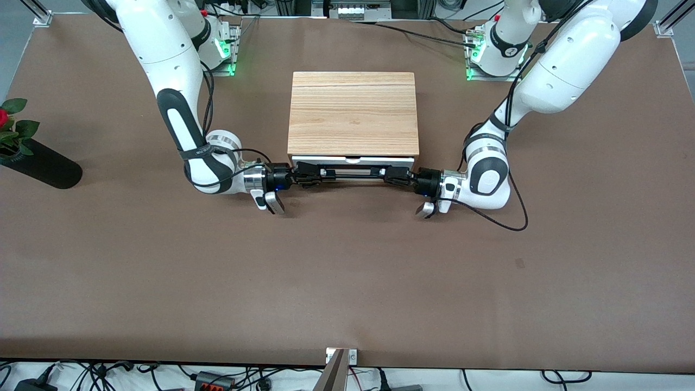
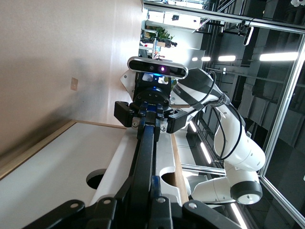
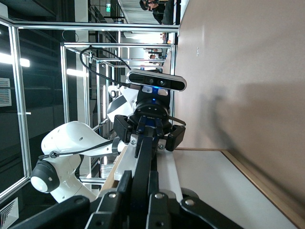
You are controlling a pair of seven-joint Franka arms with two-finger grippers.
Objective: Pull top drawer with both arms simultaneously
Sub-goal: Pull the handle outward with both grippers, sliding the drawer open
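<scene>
The light wooden box (image 1: pixel 353 114) stands mid-table. Its top drawer (image 1: pixel 353 159) shows a white front close under the box's top edge, and a black bar handle (image 1: pixel 353 172) runs along it. My right gripper (image 1: pixel 310 175) is shut on the handle's end toward the right arm. My left gripper (image 1: pixel 392 175) is shut on the other end. In the left wrist view the handle (image 2: pixel 145 157) runs from my left gripper (image 2: pixel 143 188) to the right gripper (image 2: pixel 150 117). In the right wrist view my right gripper (image 3: pixel 139 183) clamps the handle (image 3: pixel 145 157), with the left gripper (image 3: pixel 148 129) at its other end.
The lower white drawer front (image 2: pixel 57 181) lies under the top one. A black vase with a red rose (image 1: pixel 43 168) lies at the right arm's end of the brown table (image 1: pixel 347 282). A metal clamp (image 1: pixel 341 358) sits at the table's nearest edge.
</scene>
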